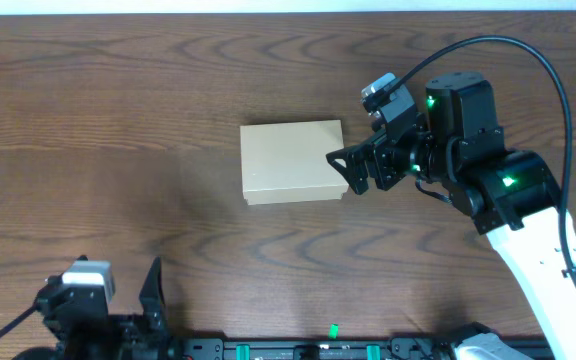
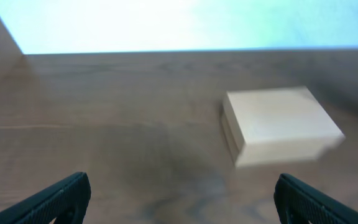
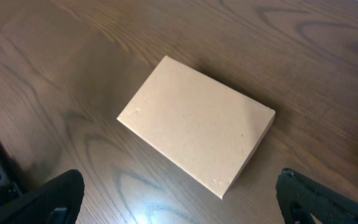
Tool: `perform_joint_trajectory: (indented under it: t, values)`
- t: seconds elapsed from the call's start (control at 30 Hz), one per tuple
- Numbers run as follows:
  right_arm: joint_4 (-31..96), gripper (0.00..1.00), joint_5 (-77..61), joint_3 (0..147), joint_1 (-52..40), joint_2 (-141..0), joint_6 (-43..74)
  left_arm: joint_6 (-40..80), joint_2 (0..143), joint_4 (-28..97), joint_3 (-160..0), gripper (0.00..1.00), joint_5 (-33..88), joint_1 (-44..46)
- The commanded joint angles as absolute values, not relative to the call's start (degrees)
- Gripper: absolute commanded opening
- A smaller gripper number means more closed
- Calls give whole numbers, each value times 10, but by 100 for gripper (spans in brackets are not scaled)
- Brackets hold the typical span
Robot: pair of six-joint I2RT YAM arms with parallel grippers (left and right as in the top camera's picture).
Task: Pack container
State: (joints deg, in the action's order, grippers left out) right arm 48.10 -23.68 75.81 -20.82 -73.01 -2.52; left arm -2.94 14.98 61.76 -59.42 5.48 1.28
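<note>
Container [image 1: 292, 162] lies closed; overhead alone shows the wide-spread right hand [image 1: 346, 170] beside its edge, left hand [image 2: 182, 205] equally wide, well apart.

Box mid-table, one arm beside it, the other well off.
The plain tan-brown rectangular cardboard box [image 1: 293, 162] lies flat on the dark wooden table [image 1: 118, 120], roughly at its middle. The black two-finger right gripper [image 1: 346, 172] is just beside the box's right edge. The black left gripper [image 1: 103, 295] is well apart from the box — to its left and nearer the arms' side of the table.
</note>
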Motion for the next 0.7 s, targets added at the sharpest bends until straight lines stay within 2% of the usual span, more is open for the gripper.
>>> perform_joint_trajectory:
  t: [0.0, 0.23, 0.67]
  values:
    - [480, 99, -239, 761, -211, -731, -22, 15, 116, 580, -515, 95, 13, 10]
    - [480, 99, -239, 761, -211, -731, -22, 14, 55, 449, -324, 95, -5, 10]
    - [480, 99, -239, 761, -211, -731, -22, 34, 2, 336, -158, 95, -6, 10]
